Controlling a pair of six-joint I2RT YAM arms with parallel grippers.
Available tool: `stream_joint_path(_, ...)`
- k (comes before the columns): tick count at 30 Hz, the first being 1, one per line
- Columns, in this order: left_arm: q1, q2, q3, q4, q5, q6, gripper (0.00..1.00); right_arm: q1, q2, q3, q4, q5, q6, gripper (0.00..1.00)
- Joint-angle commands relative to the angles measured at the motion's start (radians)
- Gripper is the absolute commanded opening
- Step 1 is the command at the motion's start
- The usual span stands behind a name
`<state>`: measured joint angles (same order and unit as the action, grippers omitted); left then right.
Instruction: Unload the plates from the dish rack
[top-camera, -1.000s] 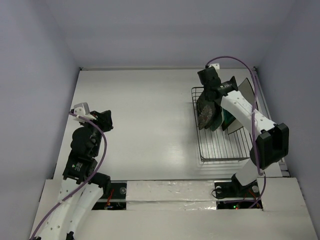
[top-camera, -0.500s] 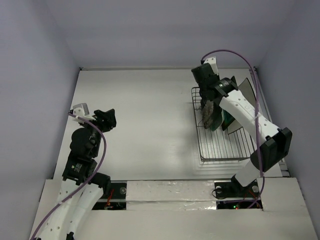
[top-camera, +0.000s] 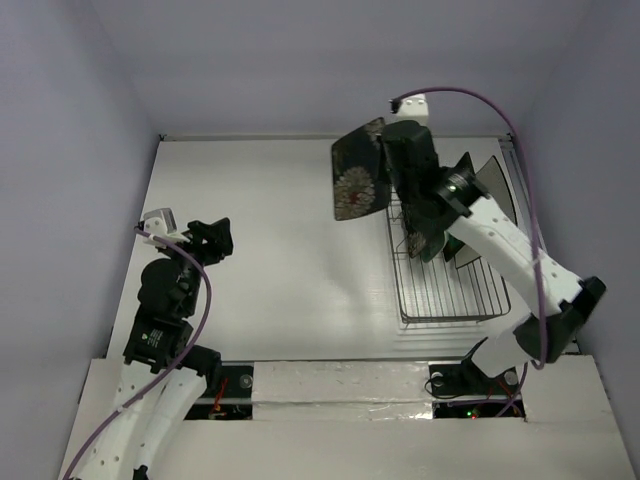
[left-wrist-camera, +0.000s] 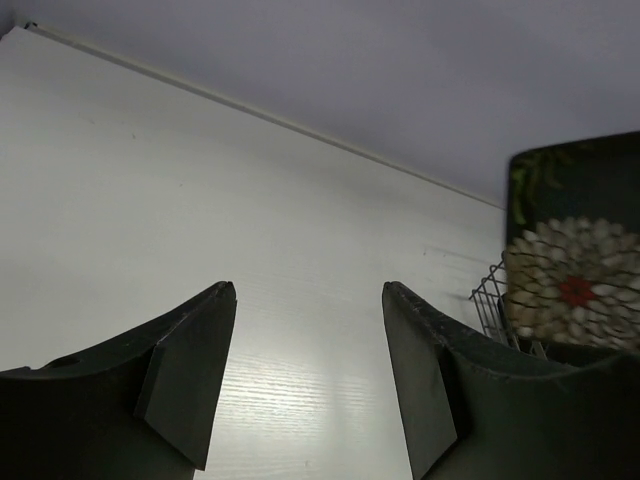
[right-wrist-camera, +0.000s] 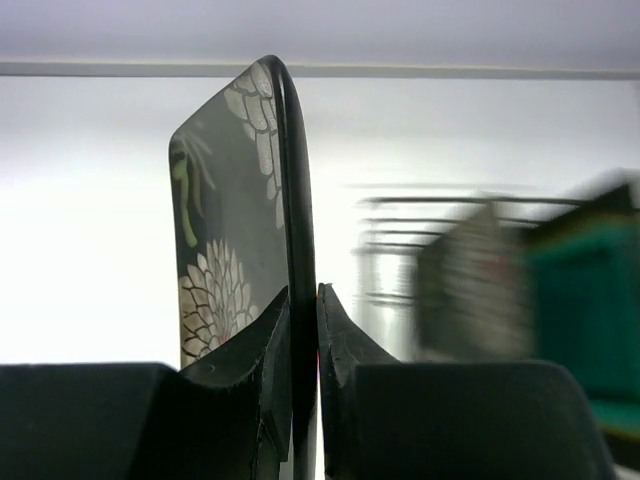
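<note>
Beside dish rack (top-camera: 441, 292), right gripper (right-wrist-camera: 303, 298) grips black plate (top-camera: 358, 186)

One black flowered plate (top-camera: 358, 183) is up off the tabletop (top-camera: 280, 250). Three more stand at the single dish rack (top-camera: 445, 300) by the right edge: a greyish plate (top-camera: 422, 240), a teal plate (top-camera: 462, 240) and a dark-backed plate (top-camera: 495, 180). That makes four. There are two grippers, the left gripper (left-wrist-camera: 308, 300) and the right gripper (right-wrist-camera: 303, 320).

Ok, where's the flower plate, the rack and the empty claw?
flower plate (top-camera: 358, 186), top view, its flower pattern.
rack (top-camera: 445, 295), top view, its bare bottom wires.
left gripper (left-wrist-camera: 308, 292), left wrist view, between its open fingertips.
</note>
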<state>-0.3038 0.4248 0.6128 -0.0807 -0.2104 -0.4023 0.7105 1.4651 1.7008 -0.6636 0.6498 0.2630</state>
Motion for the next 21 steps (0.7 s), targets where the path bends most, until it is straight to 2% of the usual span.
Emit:
stream_joint_path(1,-0.003,-0.018,-0.005,0.019,0.003,-0.001,0.58,0.047,0.145,0.048,0.358,-0.173,0.166,0.0)
stream_joint_path(7,-0.003,-0.027,-0.005,0.016,0.003,-0.006,0.58,0.072,0.4,0.169,0.581,-0.326,0.383,0.0)
stream_joint_path(9,-0.003,-0.032,-0.007,0.018,0.003,-0.006,0.58,0.072,0.524,0.279,0.604,-0.392,0.433,0.0)
stream_joint_path(11,-0.003,-0.035,-0.007,0.016,0.003,-0.006,0.58,0.072,0.659,0.423,0.595,-0.458,0.465,0.0)
stream_joint_path(15,-0.003,-0.04,-0.008,0.021,0.003,-0.009,0.58,0.072,0.841,0.598,0.547,-0.539,0.548,0.0)
stream_joint_path(21,-0.003,-0.041,-0.008,0.024,0.003,-0.009,0.58,0.072,0.977,0.64,0.558,-0.618,0.645,0.0)
